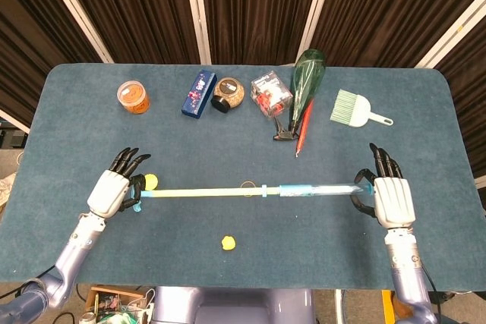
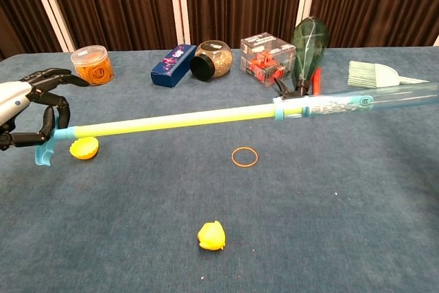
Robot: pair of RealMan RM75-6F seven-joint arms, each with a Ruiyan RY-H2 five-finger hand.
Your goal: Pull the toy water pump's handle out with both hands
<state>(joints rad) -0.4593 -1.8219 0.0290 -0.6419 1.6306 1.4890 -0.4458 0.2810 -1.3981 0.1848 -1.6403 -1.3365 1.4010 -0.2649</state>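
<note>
The toy water pump (image 1: 319, 190) (image 2: 357, 101) is held level above the table, a clear blue barrel on the right with a long yellow rod (image 1: 201, 192) (image 2: 171, 121) drawn far out to the left. My left hand (image 1: 110, 190) (image 2: 24, 111) grips the light blue handle (image 2: 44, 149) at the rod's left end. My right hand (image 1: 389, 199) holds the barrel's right end; in the chest view that hand is out of frame.
An orange rubber band (image 2: 245, 156), a yellow half-shell (image 2: 84, 147) and a small yellow lump (image 2: 211, 235) lie on the blue cloth under the pump. Along the back stand an orange tub (image 1: 132, 96), blue box (image 1: 198, 94), jar (image 1: 228, 94), clear box (image 1: 270, 92), green bottle (image 1: 307, 81) and brush (image 1: 355, 108).
</note>
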